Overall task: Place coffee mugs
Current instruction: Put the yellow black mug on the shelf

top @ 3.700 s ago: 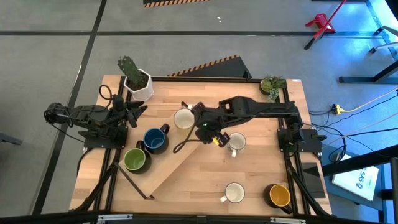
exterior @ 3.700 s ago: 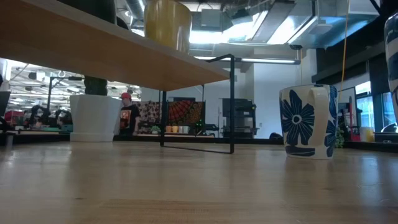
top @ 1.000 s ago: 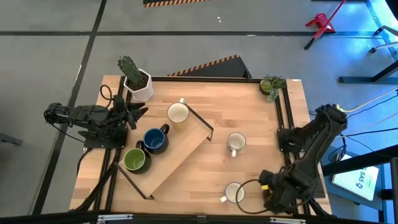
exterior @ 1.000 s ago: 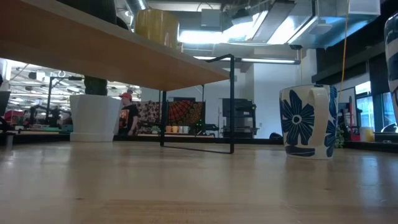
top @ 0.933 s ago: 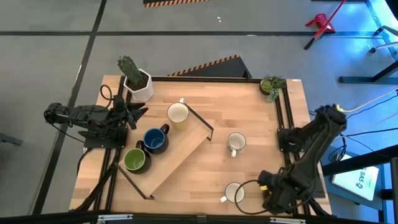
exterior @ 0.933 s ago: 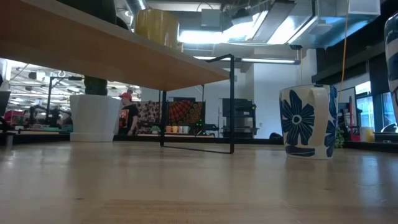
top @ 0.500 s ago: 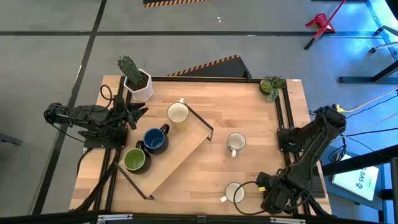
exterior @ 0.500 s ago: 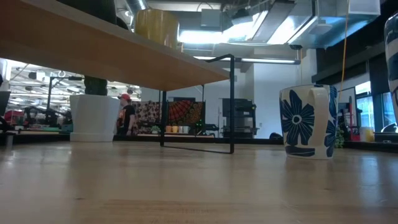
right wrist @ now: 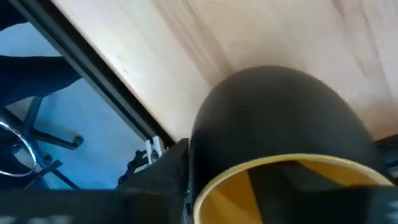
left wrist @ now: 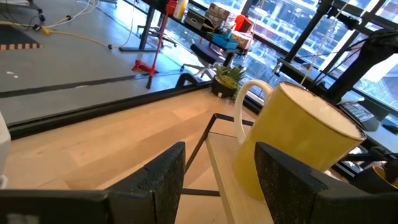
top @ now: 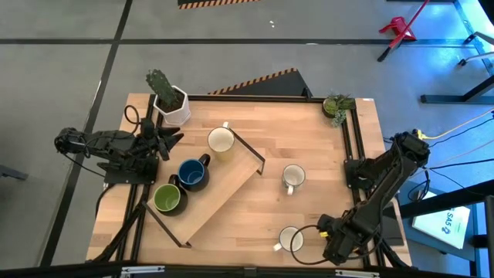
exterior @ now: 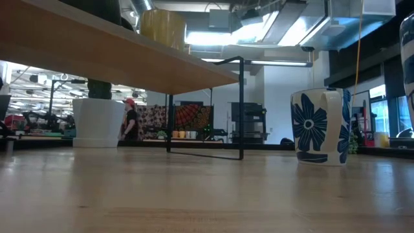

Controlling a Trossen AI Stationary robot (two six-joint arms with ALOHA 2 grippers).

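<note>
High view, task partly done: you had one cream mug (top: 221, 140) on the raised shelf (top: 231, 189) near the table's (top: 309, 147) far edge. Blue and green (top: 167, 198) were on the shelf too. Three remained: two white (top: 292, 177) (top: 290, 239) right of the shelf, and the yellow mug (right wrist: 280, 180), dark outside, at the near right corner. There your right gripper (top: 340, 243) straddled its rim, fingers partly closed; a firm hold could not be confirmed. Your left gripper (left wrist: 217, 177) waited partly open at the left edge.

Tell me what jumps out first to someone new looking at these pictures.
The right hand at the table's near right corner, down over a dark mug with a yellow-orange inside. Next, the raised wooden shelf running diagonally across the middle, a cream mug on its far end. The left hand waits at the left edge.
</note>
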